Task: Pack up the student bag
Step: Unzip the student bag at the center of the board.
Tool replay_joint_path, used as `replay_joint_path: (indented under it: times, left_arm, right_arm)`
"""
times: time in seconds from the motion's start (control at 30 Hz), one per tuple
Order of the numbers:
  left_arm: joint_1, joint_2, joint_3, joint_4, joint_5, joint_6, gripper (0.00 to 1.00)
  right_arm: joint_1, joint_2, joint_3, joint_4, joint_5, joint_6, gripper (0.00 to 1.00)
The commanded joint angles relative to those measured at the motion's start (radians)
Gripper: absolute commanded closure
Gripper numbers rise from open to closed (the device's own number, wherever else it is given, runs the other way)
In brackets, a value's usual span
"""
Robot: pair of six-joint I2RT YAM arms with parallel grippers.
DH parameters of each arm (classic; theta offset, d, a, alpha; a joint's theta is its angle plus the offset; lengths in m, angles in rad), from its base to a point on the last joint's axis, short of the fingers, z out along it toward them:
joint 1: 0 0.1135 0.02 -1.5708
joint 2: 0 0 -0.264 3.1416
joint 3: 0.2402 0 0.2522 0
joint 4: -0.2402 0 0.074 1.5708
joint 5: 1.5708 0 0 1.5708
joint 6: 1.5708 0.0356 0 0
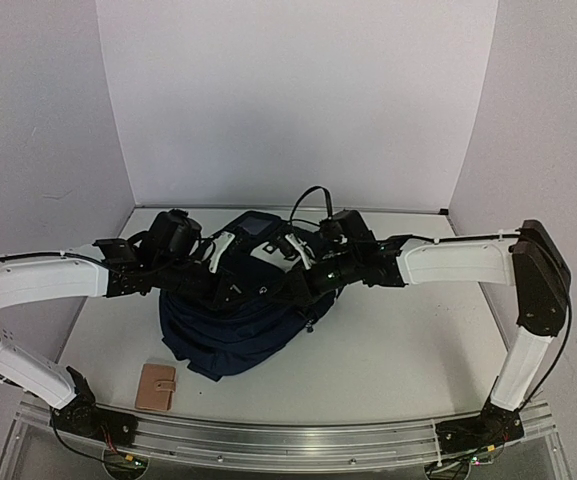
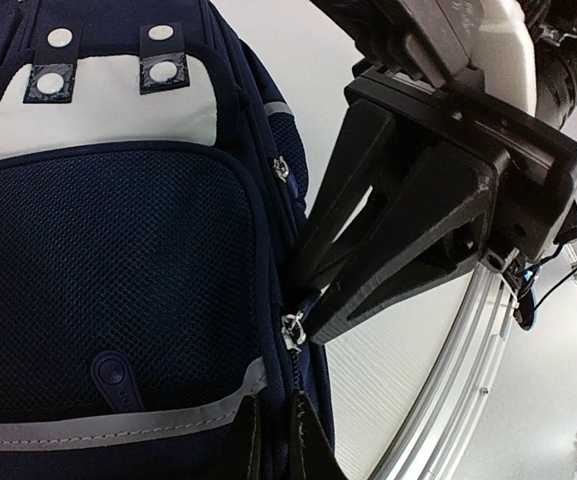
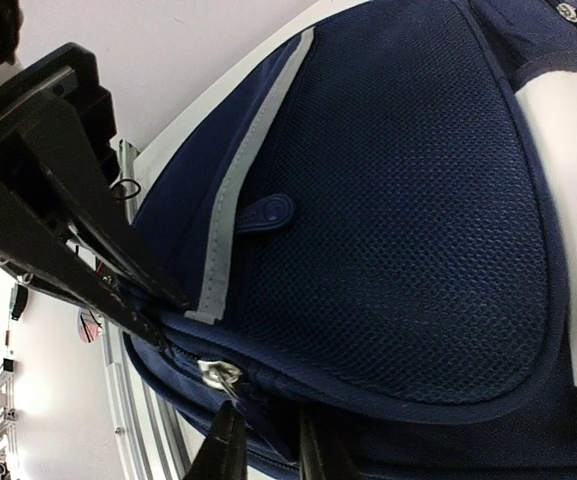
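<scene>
The student bag (image 1: pixel 233 335), dark navy with grey stripes and white patches, lies in the middle of the table. My left gripper (image 1: pixel 243 285) is on its top from the left. In the left wrist view its fingertips (image 2: pixel 238 440) are pinched on the bag's seam (image 2: pixel 273 400) just below the silver zipper slider (image 2: pixel 293 330). My right gripper (image 1: pixel 303 280) reaches in from the right. In the right wrist view the right gripper (image 3: pixel 268 445) is shut on the pull of the zipper slider (image 3: pixel 218 375). Its black fingers (image 2: pixel 388 240) meet at that slider.
A small brown wallet (image 1: pixel 155 387) lies on the table in front of the bag, near the left arm's base. The metal rail (image 1: pixel 288 435) runs along the near edge. White walls enclose the back and sides.
</scene>
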Motion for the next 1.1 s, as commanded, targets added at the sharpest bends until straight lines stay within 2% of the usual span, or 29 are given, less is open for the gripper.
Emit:
replay_joint_path:
  times: [0.0, 0.13, 0.27, 0.4, 0.53, 0.67, 0.8, 0.93, 1.07]
  left_arm:
    - [0.010, -0.019, 0.014, 0.067, 0.003, -0.034, 1.00]
    - [0.012, -0.006, 0.027, 0.055, -0.007, -0.038, 1.00]
    - [0.012, 0.021, 0.040, 0.057, -0.045, -0.060, 1.00]
    - [0.012, 0.065, 0.051, 0.137, -0.032, -0.106, 1.00]
    - [0.012, 0.126, 0.069, 0.229, 0.011, -0.162, 0.98]
    - [0.013, 0.142, 0.098, 0.215, -0.021, -0.175, 0.77]
    - [0.026, 0.068, 0.088, 0.127, -0.121, -0.156, 0.53]
    - [0.084, -0.044, 0.055, 0.007, -0.197, -0.141, 0.41]
    - [0.239, -0.089, 0.028, -0.094, -0.209, -0.167, 0.34]
  right_arm:
    - [0.024, -0.035, -0.022, 0.062, -0.014, 0.025, 0.90]
    - [0.031, -0.051, -0.040, 0.100, 0.012, 0.052, 1.00]
    - [0.059, -0.085, -0.054, 0.103, 0.082, 0.059, 1.00]
    - [0.111, -0.120, -0.089, 0.095, 0.177, 0.078, 1.00]
    - [0.179, -0.155, -0.141, 0.086, 0.355, 0.120, 1.00]
    - [0.197, -0.203, -0.201, 0.095, 0.490, 0.187, 1.00]
    - [0.198, -0.264, -0.245, 0.094, 0.618, 0.243, 1.00]
    - [0.197, -0.286, -0.255, 0.086, 0.651, 0.264, 1.00]
    - [0.197, -0.281, -0.252, 0.078, 0.655, 0.268, 1.00]
